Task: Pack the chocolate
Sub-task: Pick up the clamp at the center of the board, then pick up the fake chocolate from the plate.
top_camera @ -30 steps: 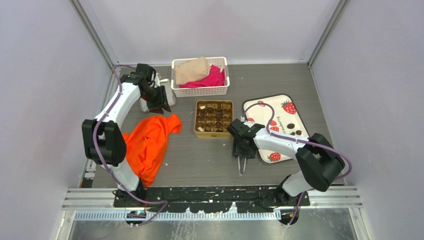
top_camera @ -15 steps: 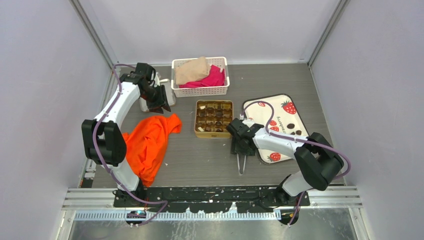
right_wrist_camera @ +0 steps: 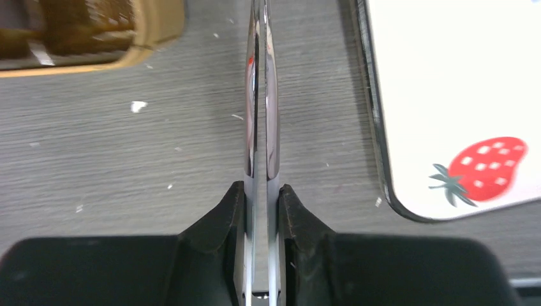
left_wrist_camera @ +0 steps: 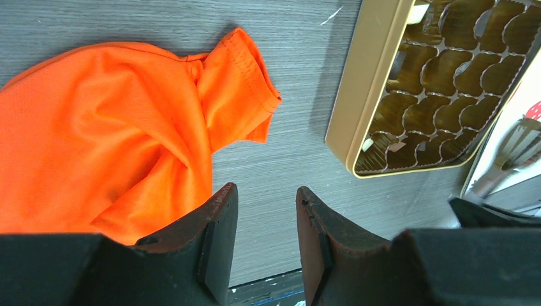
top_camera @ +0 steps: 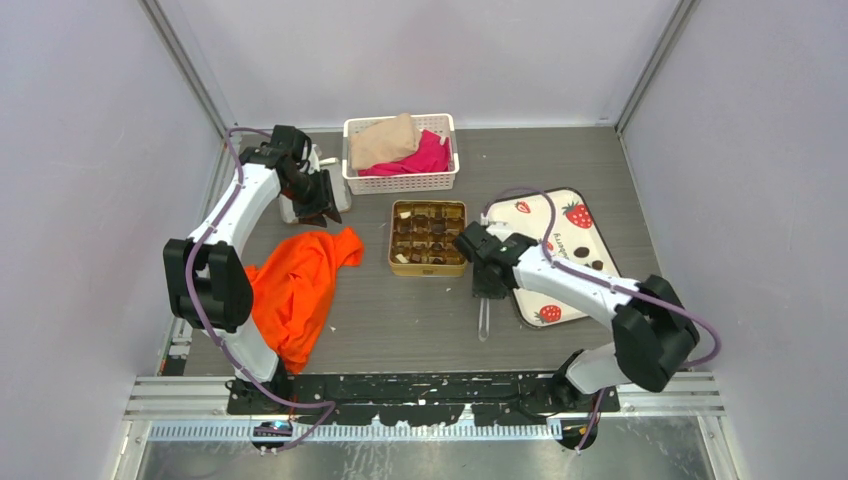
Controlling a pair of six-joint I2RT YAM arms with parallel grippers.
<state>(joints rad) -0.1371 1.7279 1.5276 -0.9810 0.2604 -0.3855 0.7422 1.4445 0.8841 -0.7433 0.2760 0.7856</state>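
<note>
The gold tin (top_camera: 395, 240) sits mid-table with several dark chocolates (top_camera: 428, 232) and a cream piece in its compartments. A few dark chocolates (top_camera: 590, 260) lie on the strawberry tray (top_camera: 550, 215) to its right. My right gripper (top_camera: 487, 295) is shut on metal tongs (top_camera: 483, 320) that point toward the back, between tin and tray. The right wrist view shows the right gripper (right_wrist_camera: 261, 188) clamping the closed tongs (right_wrist_camera: 261, 95) over bare table, with the tin corner (right_wrist_camera: 153, 32) and the tray (right_wrist_camera: 446, 83) on either side. My left gripper (top_camera: 318, 205) is open and empty at the back left; it also shows in the left wrist view (left_wrist_camera: 266, 191).
An orange cloth (top_camera: 300, 280) lies left of the tin and also shows in the left wrist view (left_wrist_camera: 115, 127). A white basket (top_camera: 400, 180) with beige and pink cloths stands at the back. A white object (top_camera: 292, 208) sits by the left gripper. The tin's rim (left_wrist_camera: 360, 89) is in the left wrist view.
My right gripper has moved a little away from the near edge with the tongs, toward the gap between tin and tray. The left arm has not moved.
</note>
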